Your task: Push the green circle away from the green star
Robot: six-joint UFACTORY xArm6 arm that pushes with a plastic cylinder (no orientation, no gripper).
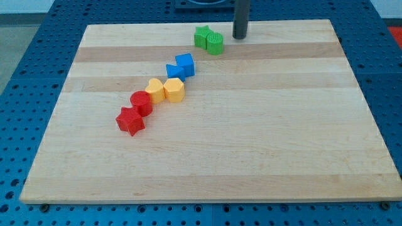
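Landmark: green star-shaped block [202, 36], near the top edge of the light wooden board [264, 138], a little left of the board's middle line.
Green circle: green round cylinder block [215, 43], touching the green star on its right and slightly lower side; pair reads as one clump.
Tool: dark straight rod, tip [239, 37] down at board level, right of the green star and just beside the green circle's upper right, small gap visible, touching neither block. No jaws on this rod, so nothing to open, close or clamp; free of all blocks.
Blue pair: blue cube-like block [185, 64] below and left of the green star, well apart from it; smaller blue angular block [173, 71] touching its lower left, exact shape unclear.
Yellow pair: yellow hexagon-like block [174, 90] further down-left from the green star; yellow rounded block [154, 90] touching its left side, shape unclear.
Red pair: red round cylinder block [141, 102] down-left of the yellows; red star-shaped block [130, 120] touching it, farthest from the green star.
Layout: blue, yellow, red pairs in one diagonal line running down-left from the green star.
Surround: blue perforated table [25, 75] around the board.
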